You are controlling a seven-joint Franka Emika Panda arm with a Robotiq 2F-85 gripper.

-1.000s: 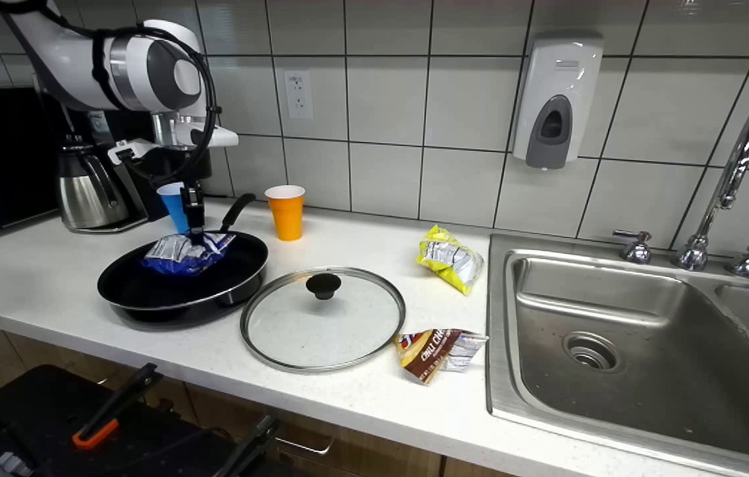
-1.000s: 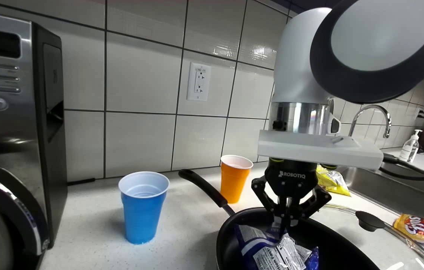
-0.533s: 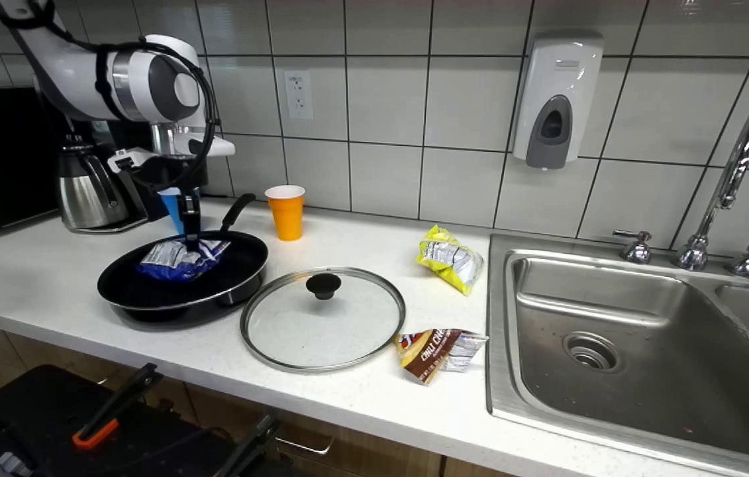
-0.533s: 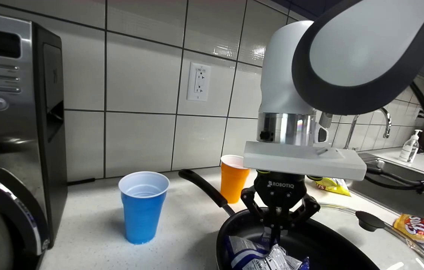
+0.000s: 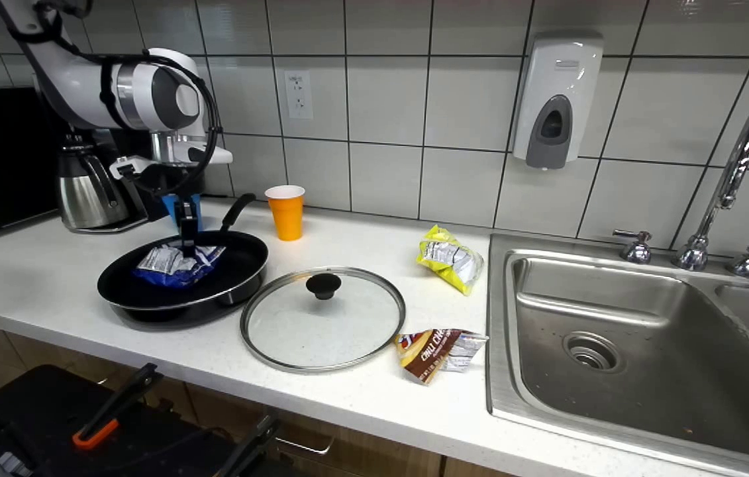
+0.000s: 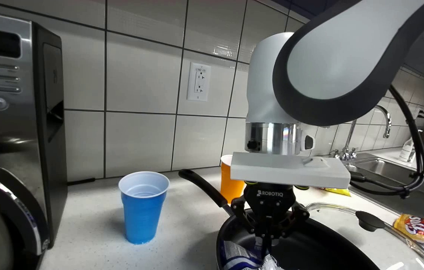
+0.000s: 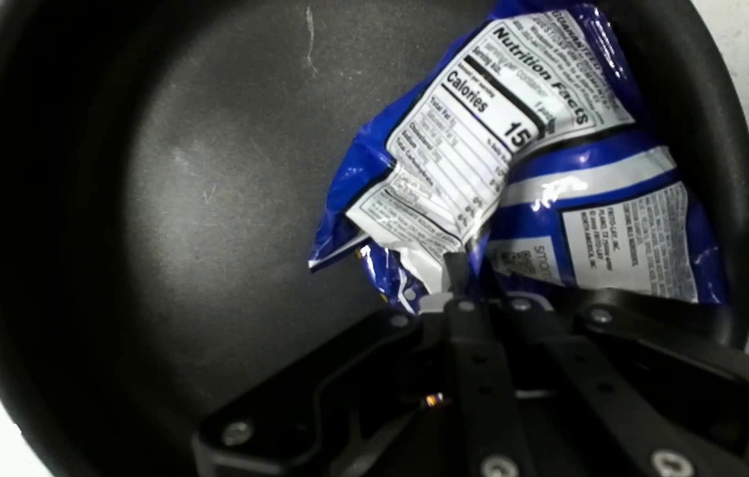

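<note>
A black frying pan stands on the counter, and it also shows in an exterior view and in the wrist view. A crumpled blue and silver chip bag is inside the pan, and it fills the upper right of the wrist view. My gripper points down into the pan. Its fingers are shut on the bag's near edge in the wrist view. In an exterior view the gripper hides part of the bag; the frame's bottom edge cuts off the bag's lower part.
A glass lid with a black knob lies beside the pan. A yellow bag and a brown bag lie near the sink. An orange cup and a blue cup stand behind; a steel carafe is at the left.
My arm and gripper have moved lower and to the left in both exterior views. The blue bag, held in the fingers, has shifted left within the pan. The other things have not moved.
</note>
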